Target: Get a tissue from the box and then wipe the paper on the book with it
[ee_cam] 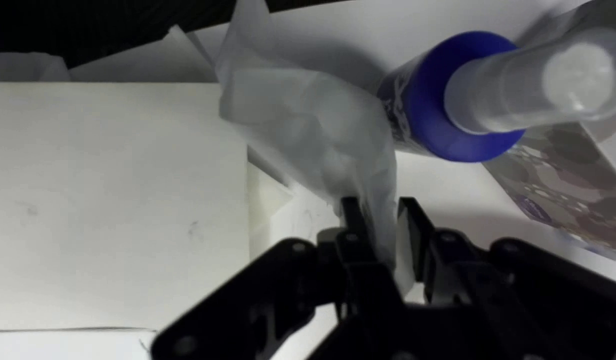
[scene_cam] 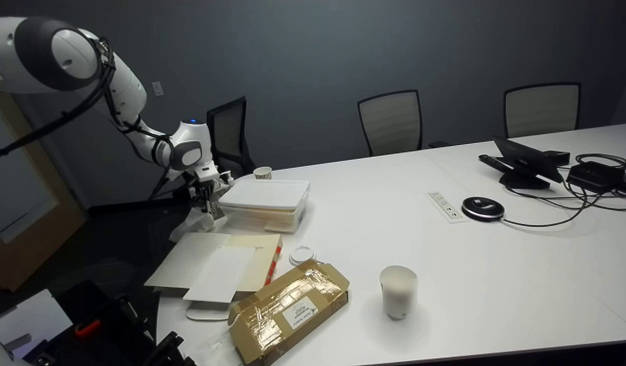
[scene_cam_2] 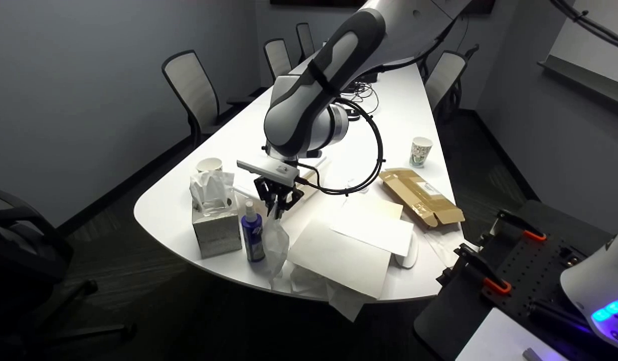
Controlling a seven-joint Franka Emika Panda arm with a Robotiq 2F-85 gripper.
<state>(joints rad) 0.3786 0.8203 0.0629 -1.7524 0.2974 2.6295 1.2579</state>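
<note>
Seemingly, fetching is done: the jaws are letting go of a crumpled white tissue near the worktop's rounded edge, and wiping the pale, flat book-and-paper stack is done too.

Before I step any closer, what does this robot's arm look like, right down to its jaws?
The arm is white and rounded, with curved dark bands, black cables strung along it and a small blue light near its end. The jaws are black and angular, built of jointed segments, with a flat white bar above them. The white base bears a glowing blue strip.
</note>
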